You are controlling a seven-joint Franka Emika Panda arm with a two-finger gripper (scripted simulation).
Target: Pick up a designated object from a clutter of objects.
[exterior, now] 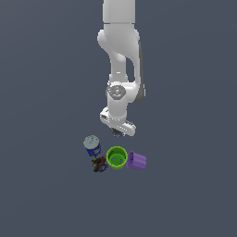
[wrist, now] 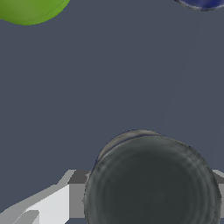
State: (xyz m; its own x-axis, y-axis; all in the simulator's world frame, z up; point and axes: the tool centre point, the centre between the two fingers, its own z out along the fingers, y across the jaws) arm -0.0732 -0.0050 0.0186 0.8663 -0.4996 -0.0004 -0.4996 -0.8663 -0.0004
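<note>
The designated object, a short dark grey-black round cylinder [wrist: 153,183], fills the space between my fingers in the wrist view. A grey finger pad [wrist: 78,194] lies against one side and the other finger shows just at the frame edge. In the exterior view my gripper [exterior: 118,133] hangs behind the clutter, with the dark cylinder [exterior: 118,134] just visible under the hand. The jaws appear closed on its sides. Whether it rests on the floor or is lifted cannot be told.
In front of the gripper are a blue can with a grey top [exterior: 92,145], a green cup [exterior: 116,157], a purple cup on its side [exterior: 136,160] and a tiny dark multicoloured piece [exterior: 99,164]. The green cup [wrist: 30,8] and blue can [wrist: 203,3] edge into the wrist view.
</note>
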